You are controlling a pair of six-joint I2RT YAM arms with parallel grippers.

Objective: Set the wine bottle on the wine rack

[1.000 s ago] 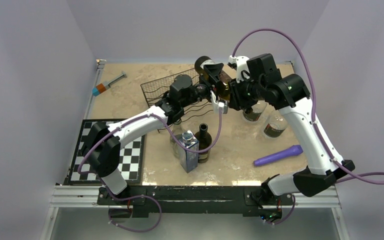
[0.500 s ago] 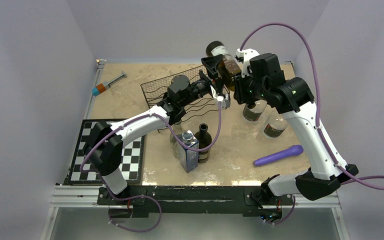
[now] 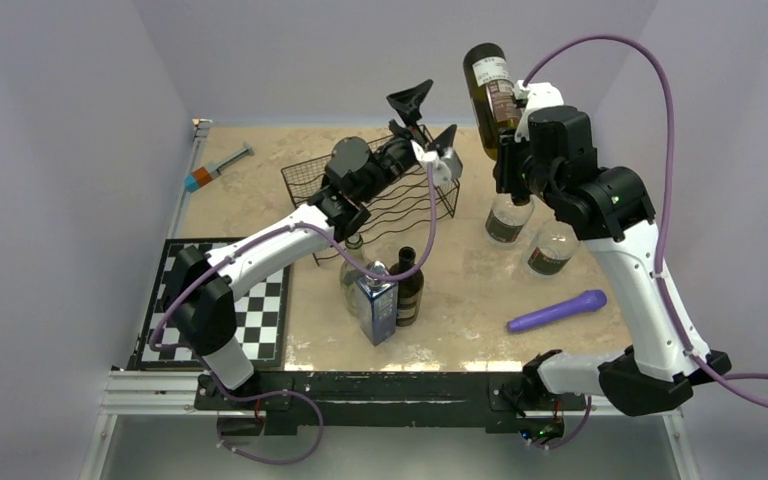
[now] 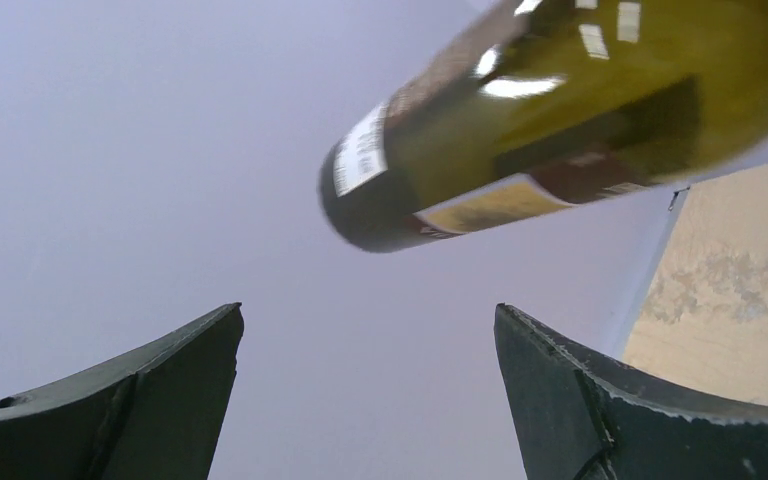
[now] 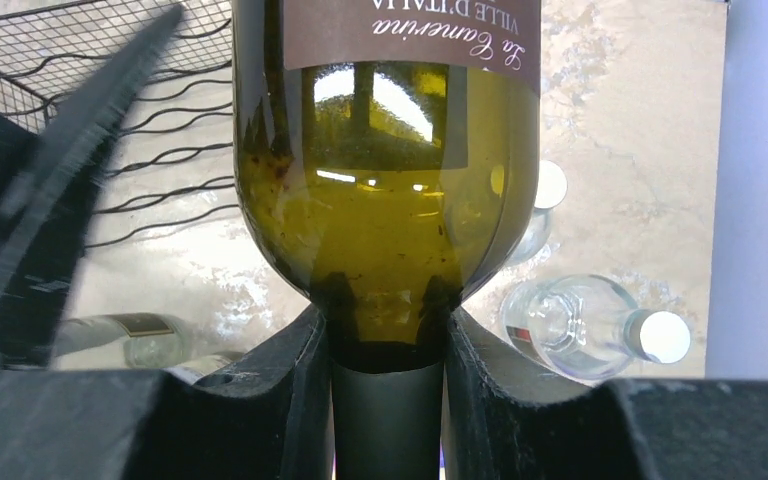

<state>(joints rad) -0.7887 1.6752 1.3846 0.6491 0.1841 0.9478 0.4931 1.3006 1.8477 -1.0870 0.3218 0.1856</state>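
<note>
Right gripper [image 5: 385,345]: clamped on neck of bottle [image 3: 490,95], base up, high over bench [image 3: 460,280], right of rack [image 3: 415,205].
Left gripper [image 3: 428,120]: spread wide, empty, above rack's far right corner.
Handling: tip bottle level, line up with a shelf trough, slide in base-first, clear of left gripper.
</note>
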